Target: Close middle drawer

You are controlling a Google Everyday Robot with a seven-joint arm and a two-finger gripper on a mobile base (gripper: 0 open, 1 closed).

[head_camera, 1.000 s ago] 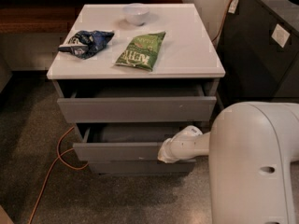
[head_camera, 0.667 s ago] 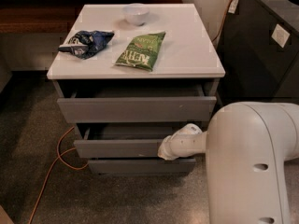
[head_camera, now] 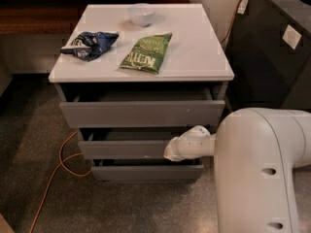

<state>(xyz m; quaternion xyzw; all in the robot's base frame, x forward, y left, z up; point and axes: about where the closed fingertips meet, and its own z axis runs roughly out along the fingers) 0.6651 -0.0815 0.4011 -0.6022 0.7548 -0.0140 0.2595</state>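
One pincer point(head_camera: 177, 151) fronts middle drawer point(head_camera: 124, 149), green bag point(head_camera: 146, 52) above.

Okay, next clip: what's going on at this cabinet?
The robot's arm reaches in from the right, and its gripper is at the right end of the middle drawer front panel, apparently pushing on it. That drawer is partly open, so the closing is not yet done. The uppermost drawer sticks out too. On the white top lie a bowl, a blue bag and a green chip bag.
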